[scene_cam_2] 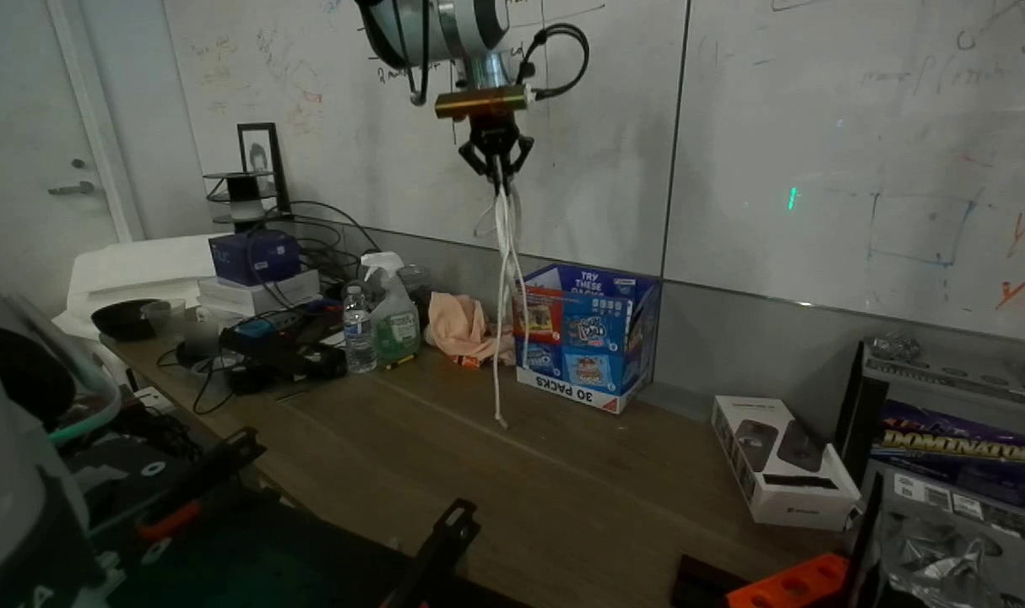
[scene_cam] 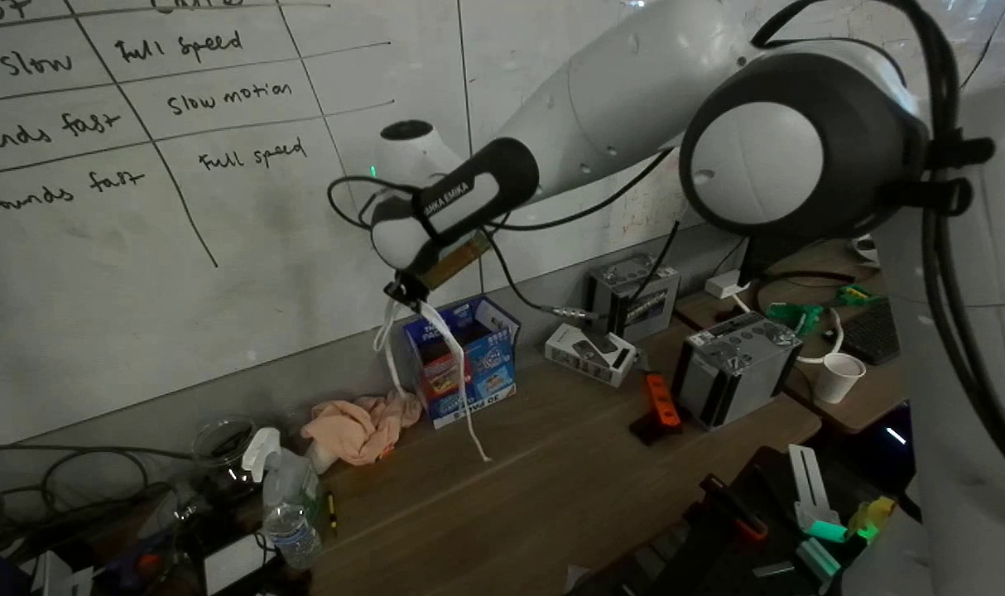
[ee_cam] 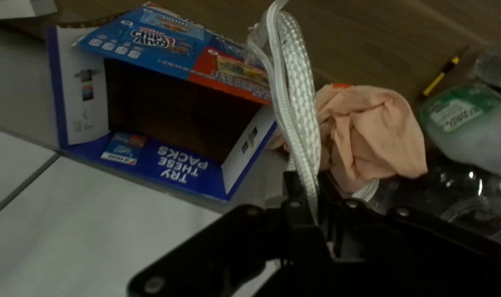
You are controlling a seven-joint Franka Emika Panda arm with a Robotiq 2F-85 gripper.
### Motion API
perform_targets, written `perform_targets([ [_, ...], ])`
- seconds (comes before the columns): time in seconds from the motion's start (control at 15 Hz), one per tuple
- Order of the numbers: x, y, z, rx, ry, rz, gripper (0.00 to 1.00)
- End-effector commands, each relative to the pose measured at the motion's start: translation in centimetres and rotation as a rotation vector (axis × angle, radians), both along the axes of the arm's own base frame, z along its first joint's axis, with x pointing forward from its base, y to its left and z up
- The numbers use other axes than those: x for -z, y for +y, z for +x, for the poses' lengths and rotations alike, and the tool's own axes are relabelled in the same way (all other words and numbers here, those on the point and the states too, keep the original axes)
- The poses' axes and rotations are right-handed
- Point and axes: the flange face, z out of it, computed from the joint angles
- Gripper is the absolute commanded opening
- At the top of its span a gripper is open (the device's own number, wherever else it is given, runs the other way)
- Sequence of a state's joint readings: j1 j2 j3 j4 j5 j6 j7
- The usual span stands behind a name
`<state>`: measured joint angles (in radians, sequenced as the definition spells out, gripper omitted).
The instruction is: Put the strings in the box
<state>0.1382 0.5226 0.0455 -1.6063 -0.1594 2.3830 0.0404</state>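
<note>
The white strings (scene_cam_2: 505, 245) hang from the pincer (scene_cam_2: 500, 182), which is clamped on them high up, probably so that the long tails can clear the wall of the blue box (scene_cam_2: 578, 342). This box stands lower than the pincer, its open top upward, I think to receive them. It carries "Chips Ahoy!" and "TRY THESE PACKS"; well apart from the pincer, a grey case (scene_cam_2: 956, 431) reads "DOMINATOR".

The wrist view's top edge is cutting off the thin white braided cord (ee_cam: 302, 82); shadow is obscuring the floor of the blue rectangular cardboard box (ee_cam: 180, 62).
</note>
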Motion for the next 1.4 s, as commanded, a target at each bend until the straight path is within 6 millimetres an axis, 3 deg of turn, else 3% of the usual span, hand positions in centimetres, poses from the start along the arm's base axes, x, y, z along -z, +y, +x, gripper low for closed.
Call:
perform_targets([
  [0.0,-9.3,-0.1,1.7,0.184,-0.048,0.058,0.03],
  [0.2,-15.1,-1.0,2.6,0.339,-0.092,0.083,0.03],
  [0.4,-18.4,-1.7,3.5,0.498,-0.127,0.113,0.03],
  [0.8,-20.0,-2.7,5.2,0.814,-0.186,0.188,0.03],
  [1.33,-18.0,-6.1,7.7,1.210,-0.299,0.267,0.03],
])
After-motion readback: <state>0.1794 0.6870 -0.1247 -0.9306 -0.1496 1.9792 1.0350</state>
